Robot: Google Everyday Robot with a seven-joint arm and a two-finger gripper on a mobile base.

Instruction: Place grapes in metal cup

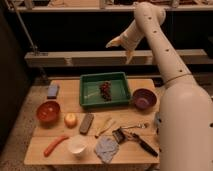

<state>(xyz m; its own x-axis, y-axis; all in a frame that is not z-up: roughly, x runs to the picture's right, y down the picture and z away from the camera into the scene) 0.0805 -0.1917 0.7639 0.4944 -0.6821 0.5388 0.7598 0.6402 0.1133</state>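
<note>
While the end effector (119, 50) hangs high above the bench (67, 101), fingers spread wide and empty, the grapes (105, 90) lie as a dark, knobbly cluster inside the green tray (91, 96).

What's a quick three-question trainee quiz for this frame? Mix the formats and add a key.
1. True or false: the grapes lie inside the green tray.
2. Where is the claw? A: shut on the grapes. B: open, raised well above the tray, touching nothing. C: down inside the tray.
3. Fill in: the bowl to the tray's right in the view is coloured ___.
Key: 1 true; 2 B; 3 purple.
</note>
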